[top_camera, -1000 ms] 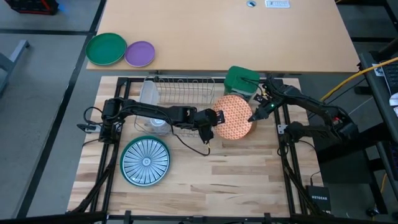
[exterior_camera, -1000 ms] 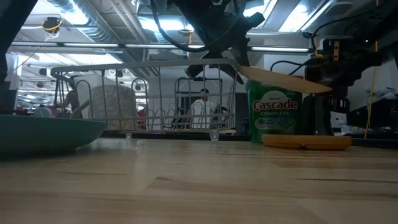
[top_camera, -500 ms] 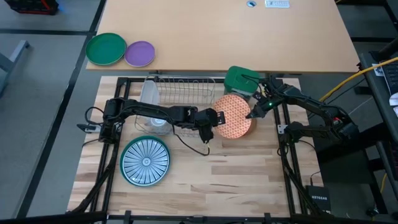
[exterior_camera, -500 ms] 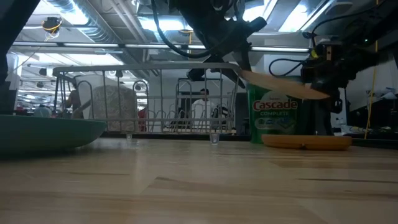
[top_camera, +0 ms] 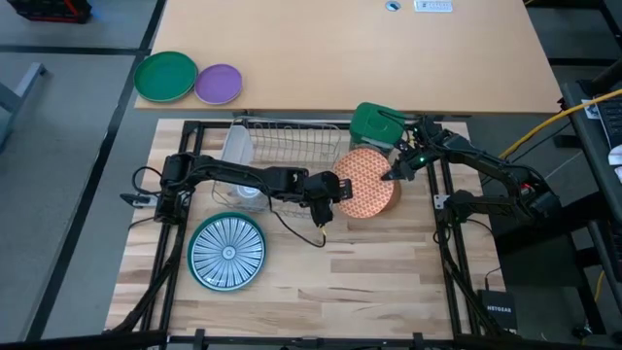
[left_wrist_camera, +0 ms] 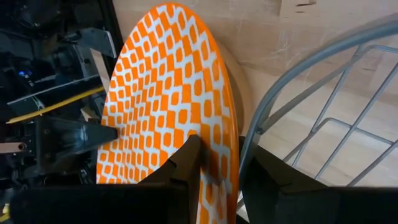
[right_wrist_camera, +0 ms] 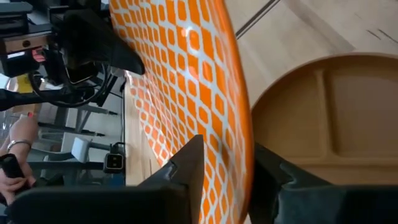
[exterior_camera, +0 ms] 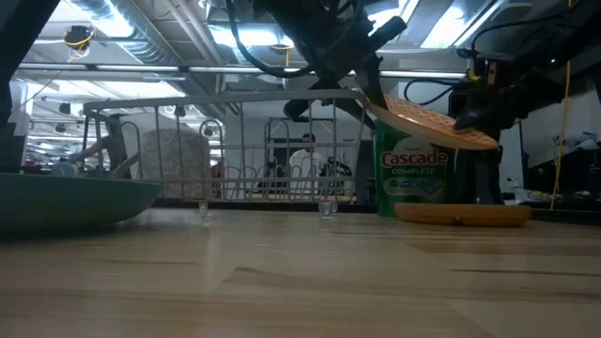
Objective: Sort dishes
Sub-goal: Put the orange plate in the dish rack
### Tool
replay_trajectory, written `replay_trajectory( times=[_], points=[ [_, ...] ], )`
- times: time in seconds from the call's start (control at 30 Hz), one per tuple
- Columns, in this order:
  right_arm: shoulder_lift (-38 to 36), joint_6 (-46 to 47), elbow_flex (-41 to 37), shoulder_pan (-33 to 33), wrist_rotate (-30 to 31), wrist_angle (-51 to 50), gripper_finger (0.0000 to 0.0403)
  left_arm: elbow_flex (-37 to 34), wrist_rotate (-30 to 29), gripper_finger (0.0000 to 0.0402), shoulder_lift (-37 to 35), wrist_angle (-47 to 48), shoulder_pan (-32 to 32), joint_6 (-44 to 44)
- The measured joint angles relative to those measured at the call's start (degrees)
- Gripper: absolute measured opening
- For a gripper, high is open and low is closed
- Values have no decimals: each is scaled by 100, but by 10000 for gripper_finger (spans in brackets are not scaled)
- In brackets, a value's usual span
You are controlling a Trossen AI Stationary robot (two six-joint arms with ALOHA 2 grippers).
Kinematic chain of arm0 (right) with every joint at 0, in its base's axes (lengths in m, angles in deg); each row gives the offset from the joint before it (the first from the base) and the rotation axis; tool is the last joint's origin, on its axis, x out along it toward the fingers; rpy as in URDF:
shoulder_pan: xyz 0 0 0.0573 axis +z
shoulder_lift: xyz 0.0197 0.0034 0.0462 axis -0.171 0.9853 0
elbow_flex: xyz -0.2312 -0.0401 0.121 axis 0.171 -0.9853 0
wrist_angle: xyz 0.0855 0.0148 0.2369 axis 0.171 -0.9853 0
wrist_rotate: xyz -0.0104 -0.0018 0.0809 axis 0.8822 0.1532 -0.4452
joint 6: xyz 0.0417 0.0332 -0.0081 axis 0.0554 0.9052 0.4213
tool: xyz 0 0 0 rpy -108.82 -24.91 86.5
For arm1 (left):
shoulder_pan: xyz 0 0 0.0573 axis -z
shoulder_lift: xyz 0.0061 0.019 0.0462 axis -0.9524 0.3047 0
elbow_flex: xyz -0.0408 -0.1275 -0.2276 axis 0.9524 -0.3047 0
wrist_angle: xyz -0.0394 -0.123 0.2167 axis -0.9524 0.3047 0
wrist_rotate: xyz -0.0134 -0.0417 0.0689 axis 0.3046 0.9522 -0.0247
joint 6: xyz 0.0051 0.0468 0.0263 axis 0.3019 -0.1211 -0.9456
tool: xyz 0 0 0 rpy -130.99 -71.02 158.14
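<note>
Above the brown plate [top_camera: 381,202], both claws clamp the orange speckled plate [top_camera: 364,181]: left claw [top_camera: 340,187], right claw [top_camera: 391,173]. Handover underway; next, one claw releases.

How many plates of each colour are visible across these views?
Orange patterned plate: 1
Brown divided plate: 1
Teal striped plate: 1
Green plate: 1
Purple plate: 1
Pale plate in the rack: 1
Total: 6

6 plates [top_camera: 365,182] — 1 rack [top_camera: 288,146] — 1 canister [top_camera: 374,124]
</note>
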Motion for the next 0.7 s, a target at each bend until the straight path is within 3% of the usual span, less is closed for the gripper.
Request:
replay_trajectory(
  times=[0.33,0.7],
  points=[
    [0,-67,0,0,64,-25,27,6,-15,80,0,64,-2,16],
    [-4,-12,0,9,61,-23,18,-1,-307,150,4,139,79,643]
  ],
)
